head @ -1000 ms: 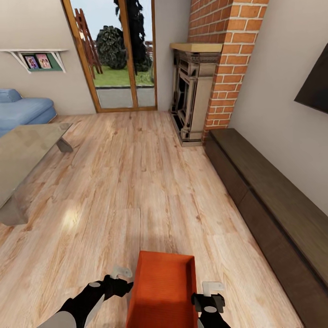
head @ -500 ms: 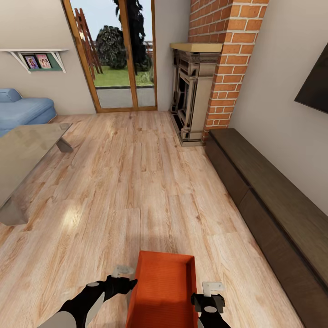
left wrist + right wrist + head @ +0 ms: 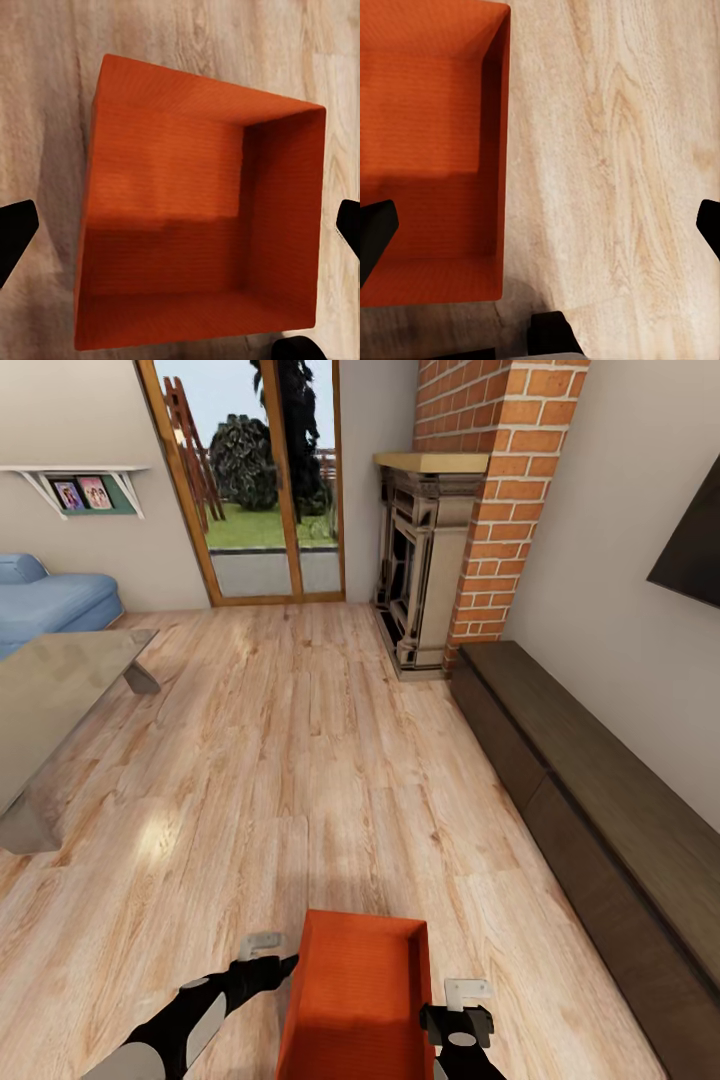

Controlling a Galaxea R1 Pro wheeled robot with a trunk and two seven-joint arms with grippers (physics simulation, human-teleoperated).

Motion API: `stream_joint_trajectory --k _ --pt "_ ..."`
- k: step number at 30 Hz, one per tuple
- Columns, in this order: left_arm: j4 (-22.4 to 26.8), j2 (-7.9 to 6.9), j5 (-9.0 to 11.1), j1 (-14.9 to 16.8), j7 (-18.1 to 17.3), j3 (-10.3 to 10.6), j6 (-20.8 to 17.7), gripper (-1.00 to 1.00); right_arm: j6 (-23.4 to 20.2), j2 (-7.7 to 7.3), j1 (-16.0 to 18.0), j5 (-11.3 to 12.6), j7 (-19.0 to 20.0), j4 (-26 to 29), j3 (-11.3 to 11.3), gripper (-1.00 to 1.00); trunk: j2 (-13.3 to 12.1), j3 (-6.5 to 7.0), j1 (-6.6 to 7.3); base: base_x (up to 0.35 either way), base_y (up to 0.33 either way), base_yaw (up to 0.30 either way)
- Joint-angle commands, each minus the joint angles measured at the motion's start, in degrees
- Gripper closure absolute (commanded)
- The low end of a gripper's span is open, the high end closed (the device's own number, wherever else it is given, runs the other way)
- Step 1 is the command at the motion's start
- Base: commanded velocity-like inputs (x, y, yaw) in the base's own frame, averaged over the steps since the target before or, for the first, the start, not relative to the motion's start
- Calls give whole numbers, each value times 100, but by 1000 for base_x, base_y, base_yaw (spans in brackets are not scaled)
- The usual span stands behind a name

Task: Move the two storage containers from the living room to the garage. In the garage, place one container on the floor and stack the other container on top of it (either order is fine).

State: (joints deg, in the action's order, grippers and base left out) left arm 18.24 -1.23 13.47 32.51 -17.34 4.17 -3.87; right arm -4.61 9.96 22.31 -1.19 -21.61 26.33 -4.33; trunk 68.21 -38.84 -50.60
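On the wood floor (image 3: 300,760) of a living room, an orange bin (image 3: 358,990) sits at the bottom centre between the spread-open left gripper (image 3: 268,958) and right gripper (image 3: 462,1008); it looks light, rigid and smooth, best clamped by opposite walls.

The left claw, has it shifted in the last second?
Yes. The left gripper has slid forward along the orange bin's left wall and closer to it; the bin and floor planks stayed put.
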Motion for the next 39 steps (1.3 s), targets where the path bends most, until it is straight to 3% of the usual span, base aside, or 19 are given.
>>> stream_joint_trajectory --k 1,7,12,31,39 --pt "11 -7 75 1 0 37 -32 -100 -48 -3 1 -13 -40 7 -35 -100 3 -10 0 0 0 0" --pt "3 -3 122 1 67 17 -1 -100 -48 -3 1 -13 -40 5 -37 -100 3 -57 0 0 0 0" --pt "-9 -1 122 1 538 14 112 -100 -48 -3 1 -12 -37 1 -41 -100 3 -101 0 0 0 0" --pt "-21 1 96 1 1540 59 122 -100 -48 4 1 -13 -36 4 -42 -100 3 -232 0 0 0 0" --pt "-29 -15 -363 1 1742 391 73 -100 -48 4 1 -13 -36 4 -42 -100 3 -301 0 0 0 0"
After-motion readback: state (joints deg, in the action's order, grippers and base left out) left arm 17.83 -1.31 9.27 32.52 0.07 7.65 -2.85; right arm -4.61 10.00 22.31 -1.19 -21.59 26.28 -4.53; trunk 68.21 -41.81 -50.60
